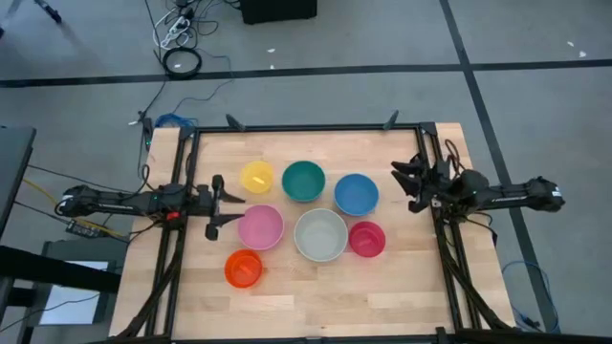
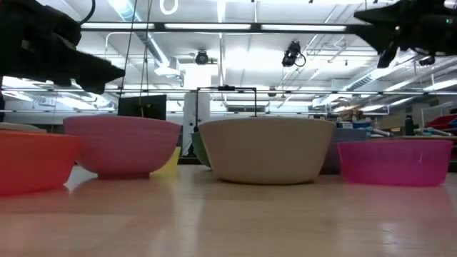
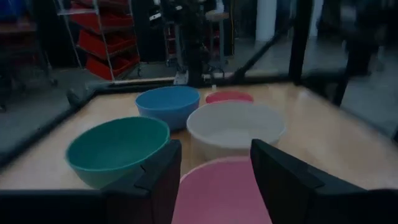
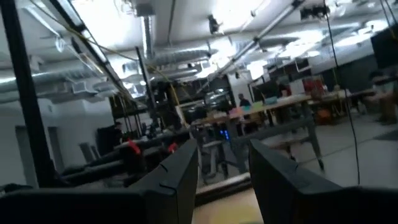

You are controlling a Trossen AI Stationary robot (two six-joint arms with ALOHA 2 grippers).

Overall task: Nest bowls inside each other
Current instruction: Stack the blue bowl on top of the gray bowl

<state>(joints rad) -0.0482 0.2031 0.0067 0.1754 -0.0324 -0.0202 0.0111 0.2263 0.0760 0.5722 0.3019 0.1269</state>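
Observation:
Seven bowls stand apart, each on its base, on the wooden table (image 1: 402,287). Yellow (image 1: 256,177), teal (image 1: 303,181) and blue (image 1: 356,193) form the far row. Light pink (image 1: 260,226), grey-white (image 1: 319,235) and magenta (image 1: 366,239) stand nearer, and orange (image 1: 243,268) is nearest. My left gripper (image 1: 217,205) hovers open at the table's left, just left of the pink bowl (image 3: 217,193), pointing level across it. My right gripper (image 1: 407,183) is open at the table's right, right of the blue bowl and tipped upward toward the room (image 4: 224,168).
A black frame (image 1: 306,127) runs around the table's far and side edges. Bare wood lies along the near edge and in the near right corner. Cables (image 1: 182,62) lie on the floor beyond the table.

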